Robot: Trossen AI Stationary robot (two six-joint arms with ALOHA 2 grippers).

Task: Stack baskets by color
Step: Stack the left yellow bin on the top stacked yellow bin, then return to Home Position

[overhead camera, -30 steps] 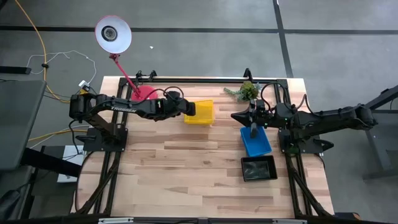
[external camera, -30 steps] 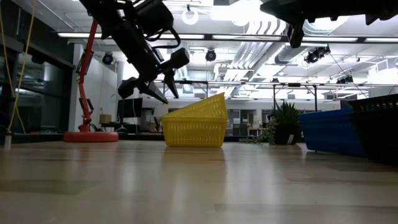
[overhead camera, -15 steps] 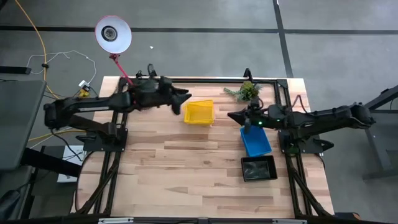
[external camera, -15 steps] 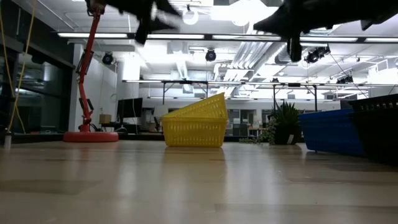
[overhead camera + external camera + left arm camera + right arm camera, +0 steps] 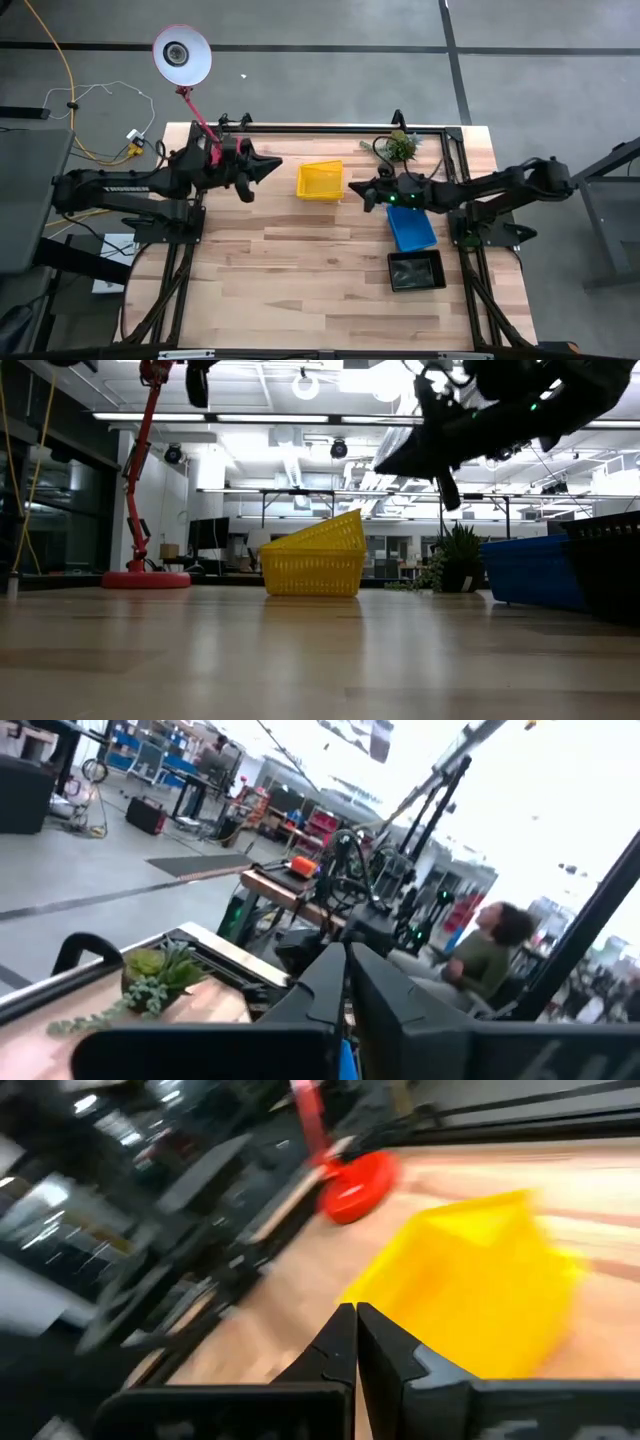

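Both grippers' fingers clenched empty, left gripper point(image 5: 272, 164) retreated from yellow baskets point(image 5: 321, 181).

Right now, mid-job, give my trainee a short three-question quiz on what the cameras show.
1. True or false: the left gripper is shut and holds nothing.
2. Which stack lies nearest the right gripper? A. yellow baskets B. black baskets C. blue baskets
3. What stands at the table's far edge, close to the right arm?

Key:
1. True: both fingers meet, clear of the baskets.
2. A: the shut gripper hangs just beside the yellow stack.
3. The small green plant.
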